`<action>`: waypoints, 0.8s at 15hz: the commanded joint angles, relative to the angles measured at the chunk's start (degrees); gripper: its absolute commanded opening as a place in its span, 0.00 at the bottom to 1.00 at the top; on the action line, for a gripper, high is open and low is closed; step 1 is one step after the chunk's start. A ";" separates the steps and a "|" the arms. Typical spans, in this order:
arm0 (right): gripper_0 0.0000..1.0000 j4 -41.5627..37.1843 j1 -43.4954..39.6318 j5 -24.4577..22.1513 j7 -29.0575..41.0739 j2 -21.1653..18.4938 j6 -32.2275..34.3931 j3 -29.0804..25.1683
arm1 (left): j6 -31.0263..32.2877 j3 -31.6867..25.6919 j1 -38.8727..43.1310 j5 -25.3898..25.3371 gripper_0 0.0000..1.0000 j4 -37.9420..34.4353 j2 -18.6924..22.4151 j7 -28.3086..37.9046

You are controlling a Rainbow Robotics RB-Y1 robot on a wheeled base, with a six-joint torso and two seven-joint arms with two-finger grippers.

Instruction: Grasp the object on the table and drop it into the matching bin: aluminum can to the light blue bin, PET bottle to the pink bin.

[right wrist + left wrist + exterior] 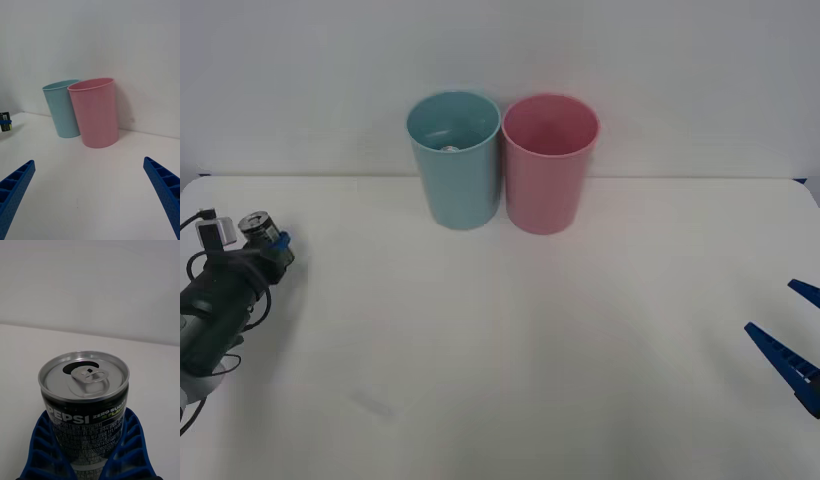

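Observation:
A small dark aluminum can (84,405) with a silver top and pull tab stands upright between the blue ribbed fingers (45,450) of my left gripper (265,240), which is shut on it at the table's far left. The same can (257,227) shows its silver top in the front view, and it appears small and far off as the can (5,122) in the right wrist view. The light blue bin (453,160) and the pink bin (548,162) stand side by side at the back middle of the white table (510,340). My right gripper (792,335) waits open at the right edge.
A white wall rises behind the table's back edge. Something small and pale lies at the bottom of the light blue bin. The bins touch or nearly touch each other; wide bare tabletop lies between both arms and in front of the bins.

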State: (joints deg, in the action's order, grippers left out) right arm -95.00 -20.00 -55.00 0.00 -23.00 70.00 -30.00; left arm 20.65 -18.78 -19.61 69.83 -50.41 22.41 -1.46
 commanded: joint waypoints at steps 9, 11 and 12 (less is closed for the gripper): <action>1.00 0.00 0.00 0.00 0.00 0.00 0.00 0.00 | 0.26 2.87 13.81 -5.75 0.00 -30.09 0.00 5.32; 1.00 0.00 0.00 0.00 0.00 0.00 0.00 0.00 | 0.26 2.87 14.86 -7.51 0.00 -34.93 0.00 6.55; 1.00 0.00 0.00 0.00 0.00 0.00 0.00 0.00 | 0.26 2.87 15.13 -8.04 0.00 -36.42 0.00 7.17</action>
State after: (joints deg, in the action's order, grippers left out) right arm -95.00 -20.00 -55.00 0.00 -23.00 70.00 -30.00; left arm 20.91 -15.90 -4.74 62.29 -85.53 22.42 5.21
